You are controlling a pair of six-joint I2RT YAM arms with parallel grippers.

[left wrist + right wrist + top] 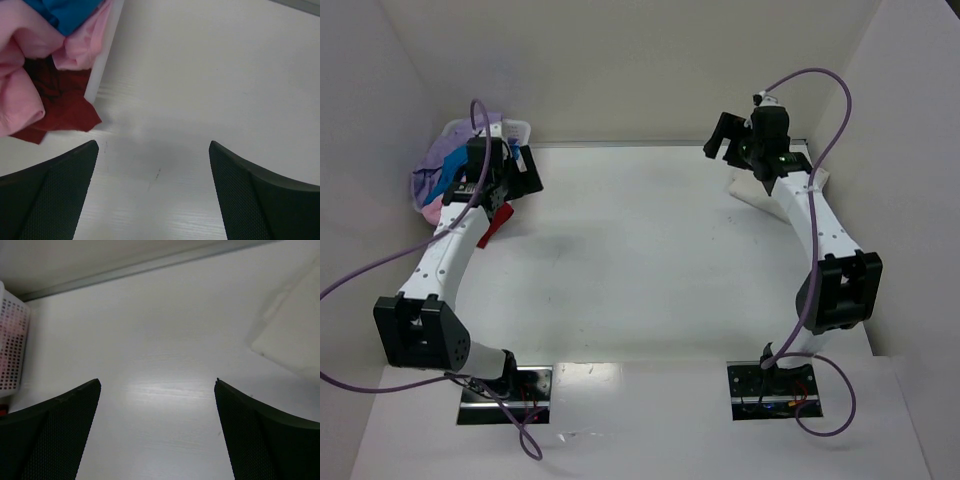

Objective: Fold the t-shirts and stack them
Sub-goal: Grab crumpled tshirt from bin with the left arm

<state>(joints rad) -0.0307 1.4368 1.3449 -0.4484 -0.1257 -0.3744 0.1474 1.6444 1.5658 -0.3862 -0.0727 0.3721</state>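
- Heaped in the white plastic basket (515, 126) at the far left corner of the white table (640, 260): soft lavender t-shirt (448, 158), bright blue t-shirt (65, 12), pink t-shirt (20, 50).
- Spilling past the basket wall onto the table: dark red t-shirt (62, 112).
- Left black two-finger claw (153, 147): wide open, holding nothing, just beside the dark red t-shirt.
- Right black two-finger claw (157, 382): wide open, holding nothing, over bare table.
- Lying flat near the right claw: white cloth (295, 335).

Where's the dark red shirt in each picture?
Top external: the dark red shirt pokes out at the far left, by the white basket.
Left wrist: left side, spilling onto the table.
Right wrist: only a red sliver at the left edge, probably it.
Shared landmark: the white basket.
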